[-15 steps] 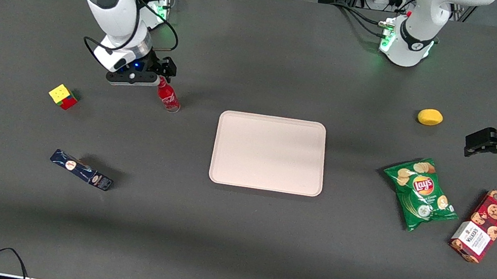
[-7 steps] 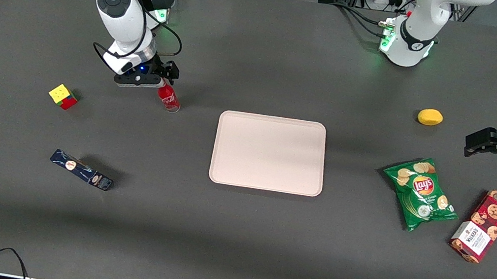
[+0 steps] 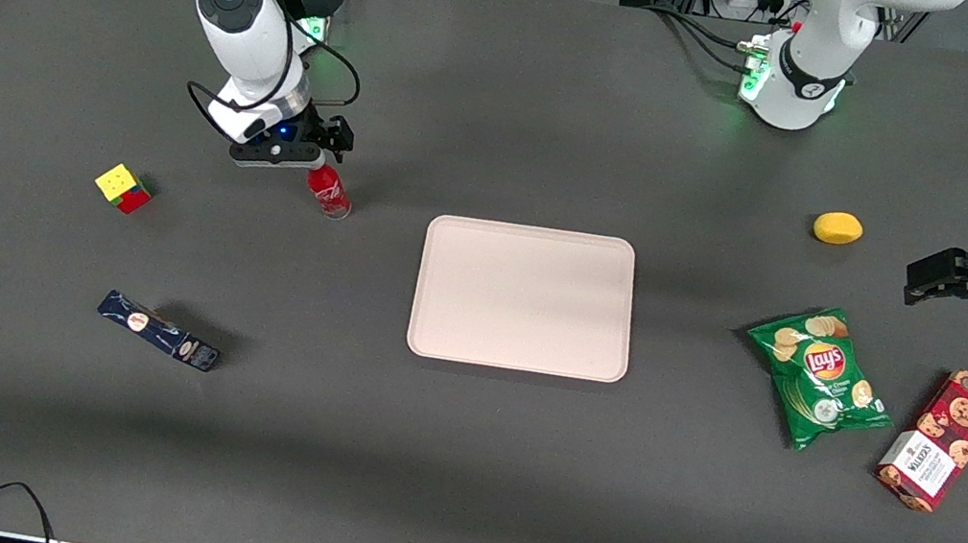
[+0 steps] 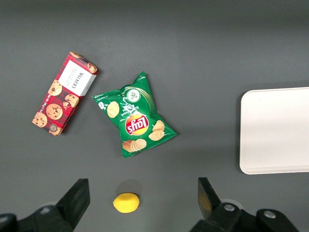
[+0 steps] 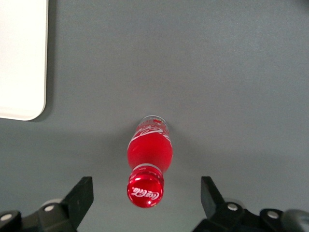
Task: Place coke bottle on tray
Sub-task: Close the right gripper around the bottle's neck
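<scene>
Coke bottle (image 5: 149,159): red body and cap, white script, clear-silvery base. Tray (image 3: 524,297): plain pale pinkish-beige. Gripper (image 5: 145,200): black fingers, spread wide above the bottle cap. Cube (image 3: 123,187): yellow, red, green. Chip bag (image 3: 819,375): green, red-yellow logo. Cookie box (image 3: 942,438): red tartan, white label. Lemon (image 3: 838,228): yellow. Table (image 3: 454,461): dark grey.

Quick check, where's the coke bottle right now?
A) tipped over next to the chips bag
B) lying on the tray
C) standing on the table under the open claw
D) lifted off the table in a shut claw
C: the coke bottle stands upright on the dark table, apart from the tray, with the claw open above its cap and neither finger touching it.
</scene>
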Robot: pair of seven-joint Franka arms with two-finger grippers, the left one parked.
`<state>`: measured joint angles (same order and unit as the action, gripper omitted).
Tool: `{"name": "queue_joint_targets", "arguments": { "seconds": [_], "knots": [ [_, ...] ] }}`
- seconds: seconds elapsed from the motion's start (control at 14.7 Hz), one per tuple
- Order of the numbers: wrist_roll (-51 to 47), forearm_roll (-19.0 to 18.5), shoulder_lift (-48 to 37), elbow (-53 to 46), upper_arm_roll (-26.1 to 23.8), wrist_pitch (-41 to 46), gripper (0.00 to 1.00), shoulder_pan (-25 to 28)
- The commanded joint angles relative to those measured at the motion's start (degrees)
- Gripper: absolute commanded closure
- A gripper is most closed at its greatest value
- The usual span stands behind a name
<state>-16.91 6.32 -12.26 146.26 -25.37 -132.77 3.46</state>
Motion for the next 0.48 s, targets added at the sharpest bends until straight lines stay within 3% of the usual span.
{"name": "queue_joint_targets", "arguments": {
  "seconds": [0.0, 0.41],
  "knots": [
    [-0.05, 1.5, -1.81, 1.4, -0.47, -1.0, 0.11, -0.12],
    [0.12, 1.5, -1.19, 1.4, -0.47, -1.7, 0.34, -0.12]
  ]
}}
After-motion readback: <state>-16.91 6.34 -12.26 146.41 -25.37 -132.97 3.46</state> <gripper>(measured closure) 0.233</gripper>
